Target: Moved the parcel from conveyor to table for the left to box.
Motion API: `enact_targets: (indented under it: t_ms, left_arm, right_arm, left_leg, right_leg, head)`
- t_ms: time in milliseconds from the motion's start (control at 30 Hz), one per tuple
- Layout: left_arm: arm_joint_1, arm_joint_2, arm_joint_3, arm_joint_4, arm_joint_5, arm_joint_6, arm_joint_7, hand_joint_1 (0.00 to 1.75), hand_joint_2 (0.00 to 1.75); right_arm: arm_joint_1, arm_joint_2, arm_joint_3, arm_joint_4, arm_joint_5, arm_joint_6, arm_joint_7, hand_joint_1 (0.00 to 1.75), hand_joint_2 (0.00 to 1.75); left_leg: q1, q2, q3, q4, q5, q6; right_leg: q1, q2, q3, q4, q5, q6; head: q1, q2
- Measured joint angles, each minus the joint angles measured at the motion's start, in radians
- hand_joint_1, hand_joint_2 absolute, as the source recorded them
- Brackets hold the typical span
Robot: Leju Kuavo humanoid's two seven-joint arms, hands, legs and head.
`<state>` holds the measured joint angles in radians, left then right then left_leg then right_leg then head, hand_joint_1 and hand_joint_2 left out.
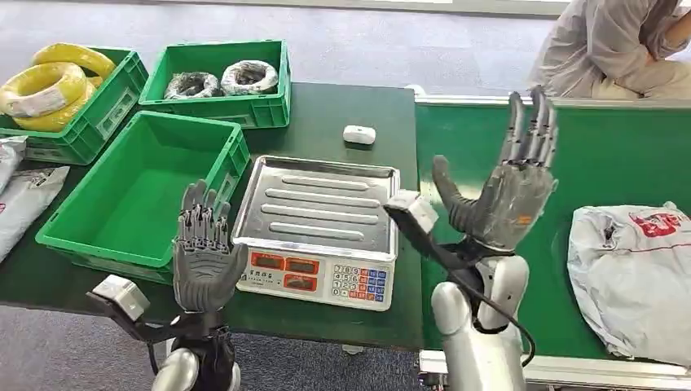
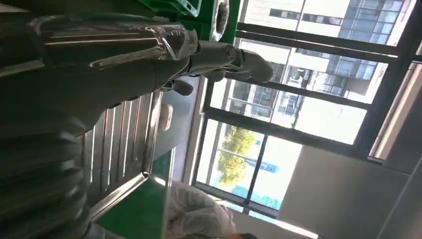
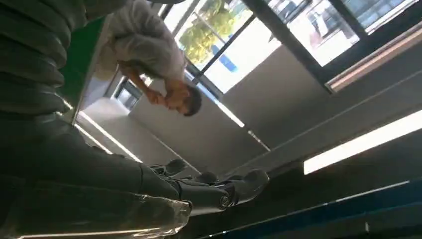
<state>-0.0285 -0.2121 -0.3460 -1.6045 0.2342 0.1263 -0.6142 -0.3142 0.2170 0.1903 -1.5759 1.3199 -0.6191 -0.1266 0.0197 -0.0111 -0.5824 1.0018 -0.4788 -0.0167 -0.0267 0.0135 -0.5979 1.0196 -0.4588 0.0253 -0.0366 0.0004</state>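
A grey plastic parcel (image 1: 631,277) with a red mark lies on the green conveyor belt (image 1: 619,163) at the right. My right hand (image 1: 509,183) is raised upright over the belt's left part, fingers spread, holding nothing, well left of the parcel. My left hand (image 1: 204,248) stands upright near the table's front edge, fingers apart and empty, between the empty green box (image 1: 134,199) and the scale (image 1: 322,228). The scale's steel tray (image 2: 124,149) appears beyond my left hand (image 2: 124,55) in the left wrist view. The right wrist view looks up past my right hand (image 3: 149,194).
Two green crates stand at the back left: one with yellow coils (image 1: 57,81), one with dark wire rolls (image 1: 220,81). A small white device (image 1: 359,134) lies behind the scale. Grey bags (image 1: 20,191) lie at the far left. A person (image 1: 619,49) in white sits beyond the belt.
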Motion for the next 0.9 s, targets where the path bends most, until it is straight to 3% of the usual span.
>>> enact_targets:
  t_ms: [167, 333, 567, 633, 767, 900]
  left_arm:
    - [0.004, 0.0, 0.001, 0.002, 0.0, -0.001, -0.001, 0.0, 1.75]
    - [0.035, 0.0, 0.004, 0.001, 0.0, -0.001, -0.015, 0.0, 1.75]
    - [0.09, 0.011, 0.013, -0.003, 0.014, 0.012, -0.039, 0.0, 1.75]
    - [0.1, 0.018, 0.015, -0.002, 0.026, 0.019, -0.05, 0.0, 1.75]
    - [0.115, 0.036, 0.014, 0.0, 0.039, 0.036, -0.066, 0.0, 1.75]
    - [0.123, 0.05, 0.015, 0.0, 0.051, 0.039, -0.079, 0.0, 1.75]
  right_arm:
    - [-0.018, -0.012, -0.044, 0.014, 0.033, -0.016, 0.015, 0.0, 1.75]
    - [-0.05, -0.06, -0.103, 0.075, 0.186, -0.066, 0.123, 0.0, 1.75]
    - [-0.183, -0.288, -0.138, 0.339, 0.197, -0.069, 0.508, 0.0, 1.75]
    - [-0.227, -0.336, -0.143, 0.446, 0.197, -0.069, 0.522, 0.0, 1.75]
    - [-0.33, -0.401, -0.221, 0.73, 0.19, -0.042, 0.437, 0.0, 1.75]
    - [-0.381, -0.431, -0.289, 0.898, 0.186, -0.007, 0.39, 0.0, 1.75]
  left_leg:
    - [0.0, 0.0, 0.0, 0.0, 0.0, 0.0]
    - [0.0, 0.0, 0.0, 0.0, 0.0, 0.0]
    - [-0.002, -0.001, 0.0, 0.001, 0.0, 0.001]
    - [-0.002, -0.001, 0.0, 0.001, 0.0, 0.001]
    - [-0.001, -0.003, 0.0, 0.001, 0.0, 0.001]
    - [-0.001, -0.003, -0.001, 0.001, 0.0, 0.001]
  right_leg:
    - [0.0, 0.0, -0.001, 0.0, 0.0, 0.0]
    - [0.0, 0.0, 0.0, 0.0, 0.0, 0.0]
    - [-0.002, -0.001, 0.002, -0.001, 0.001, 0.001]
    - [-0.002, -0.001, 0.001, -0.001, 0.001, 0.001]
    - [-0.001, -0.002, 0.001, 0.0, 0.001, 0.001]
    - [-0.001, -0.002, 0.0, 0.0, 0.001, 0.001]
  head:
    - [0.0, 0.0]
    - [0.0, 0.0]
    - [0.0, 0.0]
    - [-0.001, 0.0]
    - [0.0, 0.0]
    - [0.0, 0.0]
